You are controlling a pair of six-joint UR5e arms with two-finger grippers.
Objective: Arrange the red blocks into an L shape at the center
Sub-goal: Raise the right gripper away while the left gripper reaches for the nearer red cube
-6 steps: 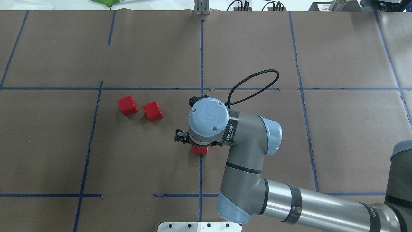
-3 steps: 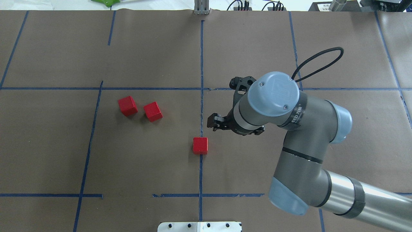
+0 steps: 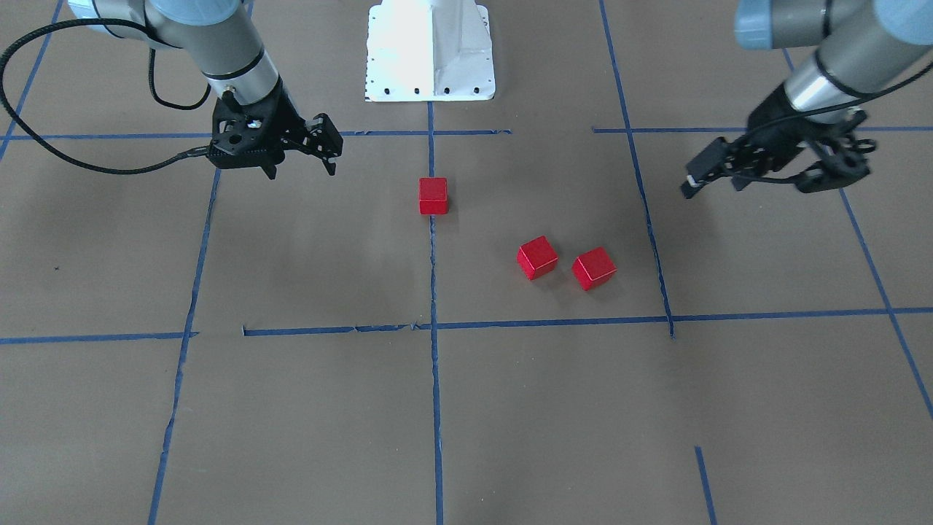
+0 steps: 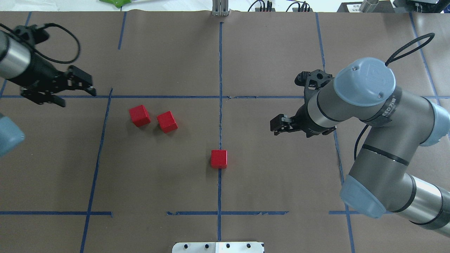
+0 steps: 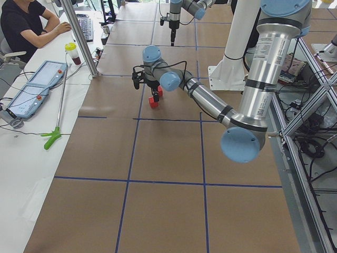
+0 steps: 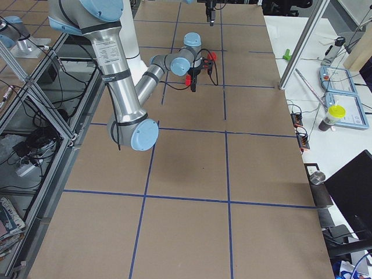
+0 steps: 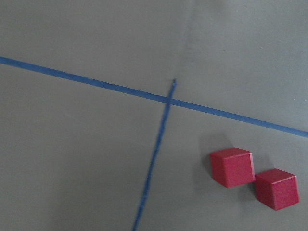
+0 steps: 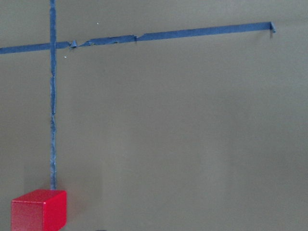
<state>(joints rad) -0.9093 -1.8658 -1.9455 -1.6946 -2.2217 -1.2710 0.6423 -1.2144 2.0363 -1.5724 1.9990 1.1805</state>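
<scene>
One red block (image 4: 219, 159) sits alone on the vertical blue line of the center (image 4: 220, 119); it also shows in the front view (image 3: 433, 196) and the right wrist view (image 8: 38, 210). Two more red blocks (image 4: 139, 115) (image 4: 167, 121) lie side by side, slightly apart, to its left; they show in the left wrist view (image 7: 232, 167) (image 7: 276, 188). My right gripper (image 3: 300, 162) is open and empty, raised to the right of the lone block (image 4: 285, 125). My left gripper (image 4: 78, 99) is open and empty, left of the pair (image 3: 714, 187).
The white robot base plate (image 4: 218, 247) sits at the near table edge. A green object (image 4: 116, 2) and cables lie beyond the far edge. An operator (image 5: 26, 21) sits at the side bench with a keyboard.
My right gripper has let go of the red block on the center line, risen and moved away to the right. My left arm has come into view at the left.
</scene>
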